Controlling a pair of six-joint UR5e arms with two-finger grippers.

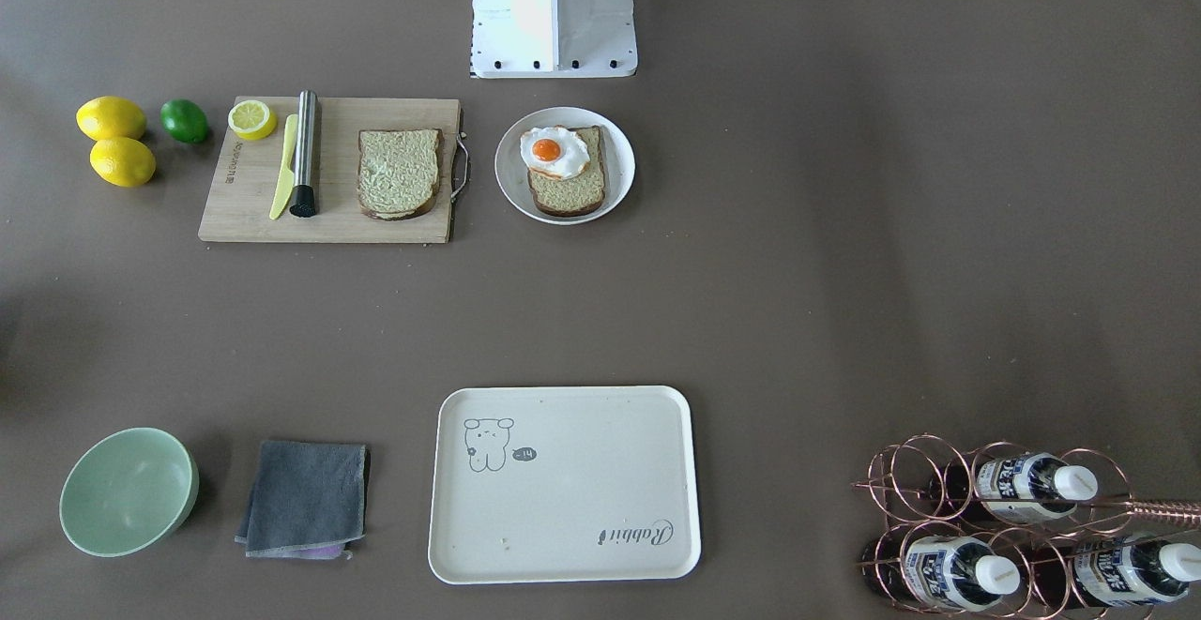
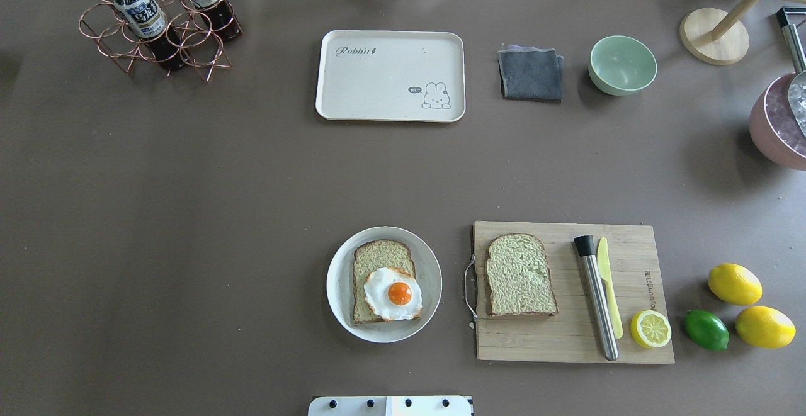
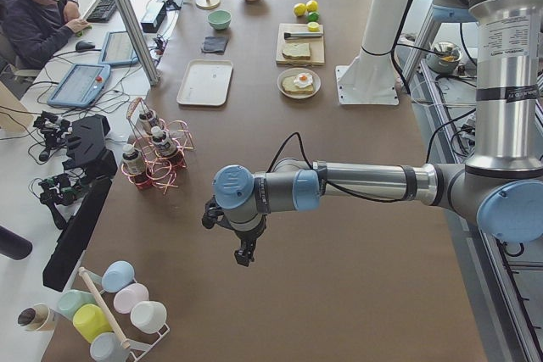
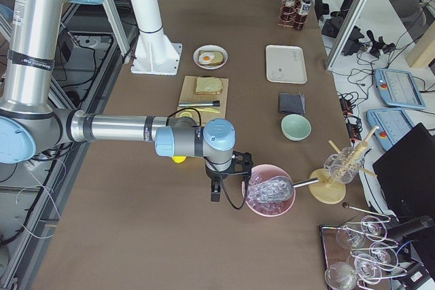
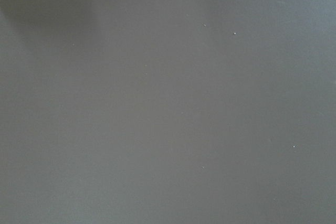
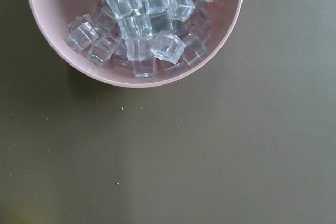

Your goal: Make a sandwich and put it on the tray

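Basically step zero: sandwich not yet stacked. Plate slice [image 2: 378, 253] is topped with egg [image 2: 393, 293] on plate [image 2: 337, 264]. Board slice [image 2: 521, 275] is laid on board [image 2: 567, 334] just beside it. Tray [image 2: 390, 89] is empty, across table [image 2: 252, 183].

Next move, probably: board slice to be gripped, then laid over egg.

Right gripper [image 4: 215, 193] is parked by ice bowl [image 4: 270, 195], well apart from board. Left gripper [image 3: 245, 255] is held over table, far from plate. Fingers are wide apart on both.

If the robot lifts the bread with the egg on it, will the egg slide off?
Maybe: the egg sits off-centre, overhanging the edge of the slice. Its glossy look suggests slippery plastic. The slice looks stiff, so it likely stays flat.
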